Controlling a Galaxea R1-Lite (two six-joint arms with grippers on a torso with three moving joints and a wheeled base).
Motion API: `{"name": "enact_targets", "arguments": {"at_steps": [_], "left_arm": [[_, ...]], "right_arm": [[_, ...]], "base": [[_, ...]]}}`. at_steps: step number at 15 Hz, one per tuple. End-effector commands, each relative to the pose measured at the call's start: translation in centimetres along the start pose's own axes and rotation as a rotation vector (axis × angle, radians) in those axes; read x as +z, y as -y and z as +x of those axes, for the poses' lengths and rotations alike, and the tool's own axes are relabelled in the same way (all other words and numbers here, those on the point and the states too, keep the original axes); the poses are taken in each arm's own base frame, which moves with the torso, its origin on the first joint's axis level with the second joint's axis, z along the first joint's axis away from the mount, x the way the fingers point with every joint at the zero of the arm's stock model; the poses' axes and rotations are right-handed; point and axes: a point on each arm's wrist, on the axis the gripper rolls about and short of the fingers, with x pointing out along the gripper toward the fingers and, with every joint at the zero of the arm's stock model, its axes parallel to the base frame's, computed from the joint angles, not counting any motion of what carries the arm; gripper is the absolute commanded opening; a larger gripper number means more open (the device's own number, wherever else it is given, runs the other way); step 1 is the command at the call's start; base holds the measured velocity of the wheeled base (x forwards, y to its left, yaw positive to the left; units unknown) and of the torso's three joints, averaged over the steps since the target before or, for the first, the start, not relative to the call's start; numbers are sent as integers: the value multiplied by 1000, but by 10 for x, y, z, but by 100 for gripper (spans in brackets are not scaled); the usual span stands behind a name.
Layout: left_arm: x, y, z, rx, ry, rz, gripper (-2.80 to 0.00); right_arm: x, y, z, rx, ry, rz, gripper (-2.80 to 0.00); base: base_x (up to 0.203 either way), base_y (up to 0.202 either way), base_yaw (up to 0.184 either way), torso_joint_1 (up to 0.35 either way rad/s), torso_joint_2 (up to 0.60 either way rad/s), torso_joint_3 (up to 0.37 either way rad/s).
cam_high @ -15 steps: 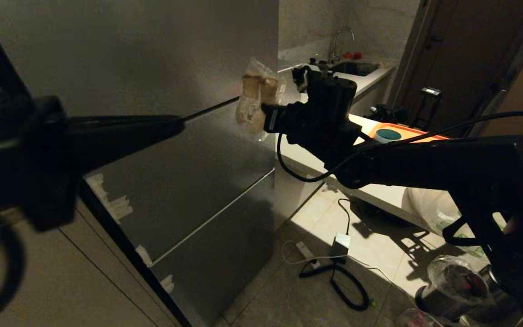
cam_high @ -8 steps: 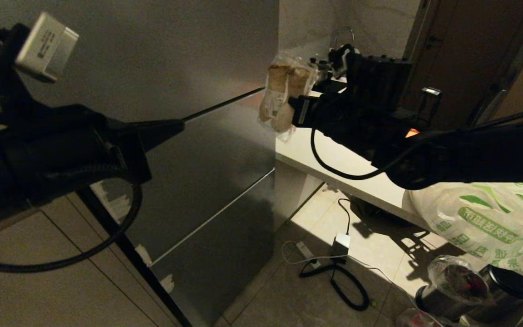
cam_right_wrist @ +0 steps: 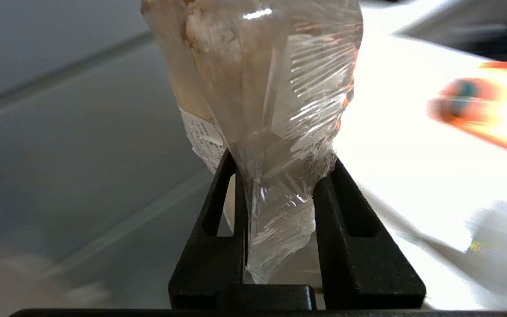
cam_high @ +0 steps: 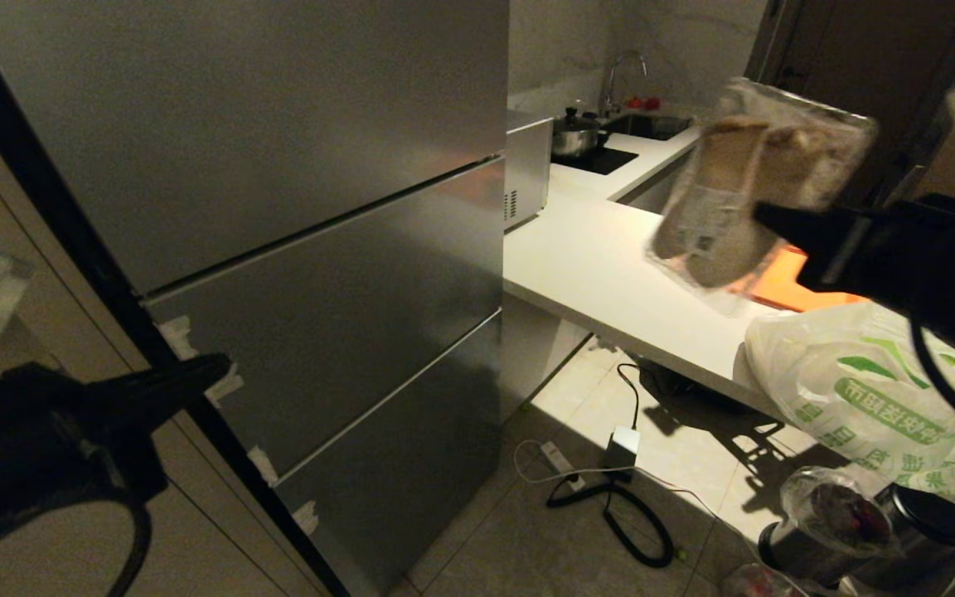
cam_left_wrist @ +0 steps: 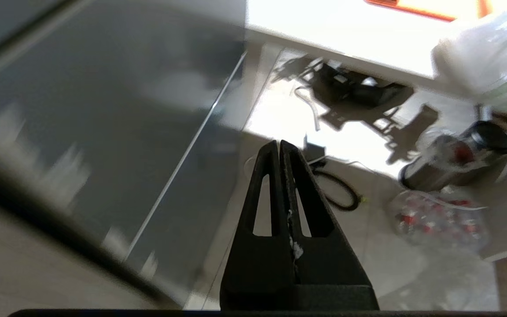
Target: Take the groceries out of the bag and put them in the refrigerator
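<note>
Green Chinese characters run across the white bag [cam_high: 875,398] (too small to read); the wrapped pack [cam_high: 734,191] carries an illegible printed label.

Dim warm head view, motion-blurred pack of pale beige lumps [cam_high: 755,178], blown-out counter [cam_right_wrist: 412,145] in both wrist views.

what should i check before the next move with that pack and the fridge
1. Grip on pack: right pincer pinches its wrap at one end. Ok.
2. Fridge open for loading: all doors shut. Not ok.
3. Left pincer free for a door: shut, empty. Ok.
4. Left pincer at a door edge: low beside the taped left edge, contact unclear. Cannot tell.
5. Pack clear of the counter: held above it. Ok.
6. Bag stable: slumped on the counter edge. Cannot tell.
</note>
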Motion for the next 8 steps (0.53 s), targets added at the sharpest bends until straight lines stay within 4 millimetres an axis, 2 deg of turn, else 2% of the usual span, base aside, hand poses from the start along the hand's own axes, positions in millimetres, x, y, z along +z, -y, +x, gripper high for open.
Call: {"name": "enact_targets", "arguments": {"at_steps": [1, 3, 5, 8], "left_arm": [[-22, -8, -38, 75, 34, -5, -280], [-53, -12, -63, 185, 22, -11, -280], [-85, -13, -87, 269, 26, -15, -280], [-121, -8, -113, 328, 45, -13, -280]], "right_arm": [[14, 32, -66, -129, 125, -17, -280], [4, 46, -107, -230, 162, -84, -280], [-12, 49, -151, -274, 165, -145, -280], [-54, 50, -209, -308, 67, -204, -280]], "base": [[0, 0, 0, 0, 0, 0], [0, 0, 0, 0, 0, 0], [0, 0, 0, 0, 0, 0], [0, 0, 0, 0, 0, 0]]}}
